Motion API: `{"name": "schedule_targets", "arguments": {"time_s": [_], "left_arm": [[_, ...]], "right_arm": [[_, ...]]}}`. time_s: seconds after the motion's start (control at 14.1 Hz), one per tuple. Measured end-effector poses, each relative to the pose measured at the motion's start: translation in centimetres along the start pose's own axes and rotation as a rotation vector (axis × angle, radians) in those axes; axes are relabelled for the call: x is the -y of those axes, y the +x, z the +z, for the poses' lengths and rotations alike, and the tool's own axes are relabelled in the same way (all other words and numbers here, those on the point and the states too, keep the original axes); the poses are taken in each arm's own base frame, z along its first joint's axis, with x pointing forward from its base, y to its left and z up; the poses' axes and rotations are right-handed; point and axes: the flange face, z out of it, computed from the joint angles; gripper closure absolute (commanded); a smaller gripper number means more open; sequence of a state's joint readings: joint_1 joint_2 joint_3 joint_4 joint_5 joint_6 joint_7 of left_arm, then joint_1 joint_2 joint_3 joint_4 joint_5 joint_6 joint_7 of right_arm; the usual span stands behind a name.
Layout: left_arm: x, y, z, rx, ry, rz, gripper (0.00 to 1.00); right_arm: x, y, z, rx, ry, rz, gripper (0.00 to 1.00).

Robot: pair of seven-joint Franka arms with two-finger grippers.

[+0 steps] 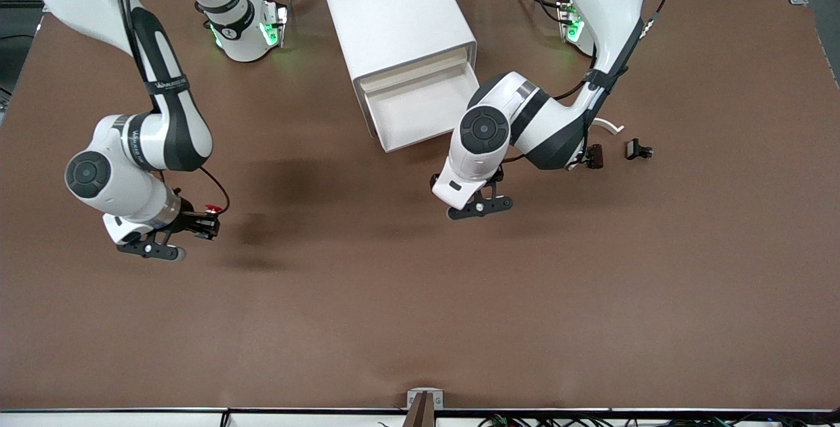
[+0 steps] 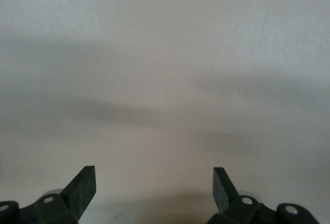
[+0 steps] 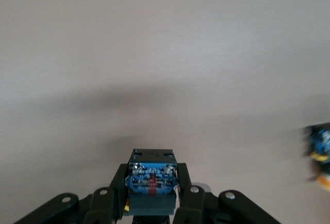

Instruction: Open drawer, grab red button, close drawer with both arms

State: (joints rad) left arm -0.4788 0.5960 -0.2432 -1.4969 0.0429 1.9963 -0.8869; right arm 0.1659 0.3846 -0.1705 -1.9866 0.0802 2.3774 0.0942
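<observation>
Red-capped button (image 1: 210, 209) pinched in right claw (image 1: 205, 225) | left claw (image 2: 154, 188) spread

White box-shaped cabinet (image 1: 394, 14), bottom drawer (image 1: 420, 115) pulled open, on brown table (image 1: 420, 296). Right gripper (image 1: 197, 225), over the table's right-arm end, clamps small red-capped push button (image 1: 211, 208). Left gripper (image 1: 482, 206) hangs beside the drawer. Two small black parts (image 1: 638, 149) lie toward the left arm's end.

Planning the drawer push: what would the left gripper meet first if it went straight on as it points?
Likely only the bare table: the left gripper, jaws open and empty, faces plain tabletop.
</observation>
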Motion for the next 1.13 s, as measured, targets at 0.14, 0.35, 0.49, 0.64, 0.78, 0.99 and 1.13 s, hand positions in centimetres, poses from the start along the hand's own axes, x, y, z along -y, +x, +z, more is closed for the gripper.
{"name": "schedule_targets", "arguments": {"time_s": [0.14, 0.35, 0.49, 0.64, 0.78, 0.99, 1.13], "left_arm": [[-0.6, -0.7, 0.1, 0.016, -0.011, 0.003, 0.0], [-1.7, -2.2, 0.5, 0.029, -0.01, 0.023, 0.0], [-2.6, -3.4, 0.8, 0.032, -0.007, 0.043, 0.0], [-3.5, -4.7, 0.9, 0.038, -0.007, 0.06, 0.0], [-4.2, -5.8, 1.2, 0.042, -0.004, 0.065, 0.0], [-5.0, -7.1, 1.6, 0.055, -0.003, 0.06, 0.0], [-5.3, -7.7, 1.9, 0.082, -0.015, 0.052, 0.0]], "right_arm": [[-2.8, -0.8, 1.7, -0.022, -0.004, -0.026, 1.0], [-5.1, -1.8, 3.4, -0.072, -0.011, -0.069, 1.0], [-6.8, -2.2, 4.3, -0.078, -0.018, -0.081, 1.0], [-7.7, -2.2, 4.9, -0.086, -0.022, -0.085, 1.0], [-8.1, -2.3, 5.4, -0.088, -0.025, -0.08, 1.0], [-8.3, -2.5, 6.5, -0.074, -0.029, -0.079, 1.0], [-8.4, -2.7, 7.3, -0.059, -0.031, -0.096, 1.0]]}}
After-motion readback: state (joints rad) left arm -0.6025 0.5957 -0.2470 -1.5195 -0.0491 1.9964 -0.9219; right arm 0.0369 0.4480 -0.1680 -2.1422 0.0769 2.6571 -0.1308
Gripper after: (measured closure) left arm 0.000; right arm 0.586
